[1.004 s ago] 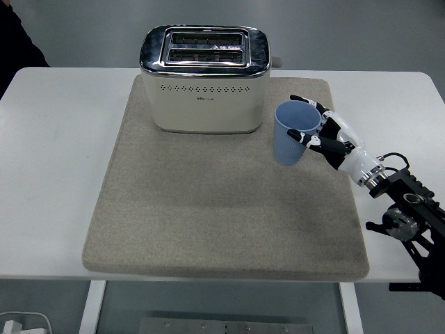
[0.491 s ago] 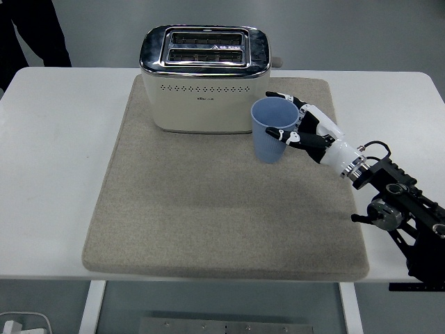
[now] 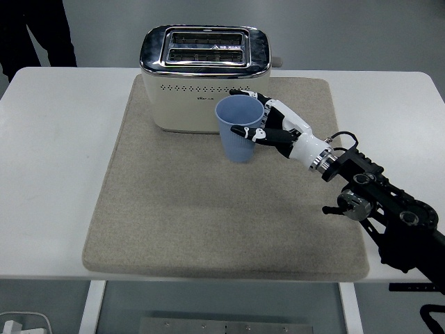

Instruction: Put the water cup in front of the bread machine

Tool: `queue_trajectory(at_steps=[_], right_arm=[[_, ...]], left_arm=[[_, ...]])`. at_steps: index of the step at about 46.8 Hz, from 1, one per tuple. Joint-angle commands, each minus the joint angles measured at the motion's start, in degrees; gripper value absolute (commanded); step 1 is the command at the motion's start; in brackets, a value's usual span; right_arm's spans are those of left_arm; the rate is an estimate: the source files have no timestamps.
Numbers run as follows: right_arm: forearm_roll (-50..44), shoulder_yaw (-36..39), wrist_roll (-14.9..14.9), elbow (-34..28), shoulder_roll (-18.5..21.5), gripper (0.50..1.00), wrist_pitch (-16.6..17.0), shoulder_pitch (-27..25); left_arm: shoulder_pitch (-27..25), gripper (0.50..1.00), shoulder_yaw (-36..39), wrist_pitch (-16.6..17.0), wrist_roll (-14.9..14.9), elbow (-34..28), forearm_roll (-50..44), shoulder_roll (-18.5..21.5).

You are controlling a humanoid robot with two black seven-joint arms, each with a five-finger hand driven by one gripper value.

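Note:
A light blue water cup [image 3: 238,131] is upright, held just in front of the right part of the cream and chrome toaster [image 3: 204,78], which stands at the back of the grey mat [image 3: 174,216]. My right hand [image 3: 263,121] is shut on the cup, fingers wrapped round its right side near the rim. I cannot tell whether the cup's base touches the mat. The right arm [image 3: 375,202] reaches in from the lower right. The left arm is out of view.
The white table [image 3: 55,174] lies around the mat. A person in dark clothes [image 3: 38,35] stands at the top left behind the table. A white object [image 3: 21,323] lies on the floor at the bottom left.
My right hand has carried the cup leftward from the mat's right side to in front of the toaster. The person at the top left has shifted.

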Motion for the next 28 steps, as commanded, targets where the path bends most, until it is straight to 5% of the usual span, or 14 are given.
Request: queue_trajectory(at_steps=[1, 28], right_arm=[[0.0, -0.1, 0.0, -1.6, 1.7, 0.656, 0.0, 1.1], [-1.6, -0.2, 0.0, -4.8, 3.7, 0.658, -1.9, 2.2]], left_arm=[[0.0, 1.000, 0.0, 0.0, 0.0, 0.0, 0.0, 0.0], [0.0, 1.000, 0.0, 0.0, 0.0, 0.0, 0.0, 0.0]])
